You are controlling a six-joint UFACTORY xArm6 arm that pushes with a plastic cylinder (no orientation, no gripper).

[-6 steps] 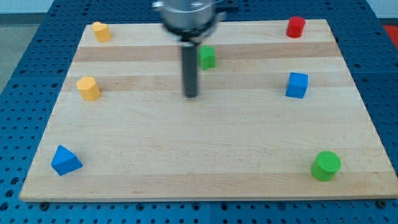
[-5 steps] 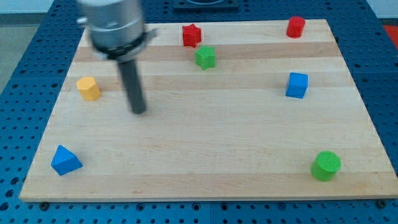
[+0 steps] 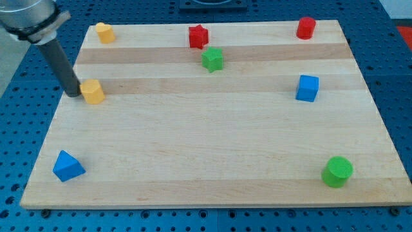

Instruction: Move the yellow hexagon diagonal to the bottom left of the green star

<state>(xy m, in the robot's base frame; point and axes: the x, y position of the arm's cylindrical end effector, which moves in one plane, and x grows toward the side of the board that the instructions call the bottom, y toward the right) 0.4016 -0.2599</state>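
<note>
The yellow hexagon sits near the board's left edge, in the upper half. My tip is right at its left side, touching or nearly touching it. The green star lies well to the right and a little higher, near the top middle of the wooden board. The rod rises from the tip toward the view's top left corner.
A red star sits just above the green star. A second yellow block is at the top left, a red cylinder top right, a blue cube right, a green cylinder bottom right, a blue triangle bottom left.
My tip has swept from the board's upper middle leftward across the board and now stands at the left side of the yellow hexagon. No block has visibly moved.
</note>
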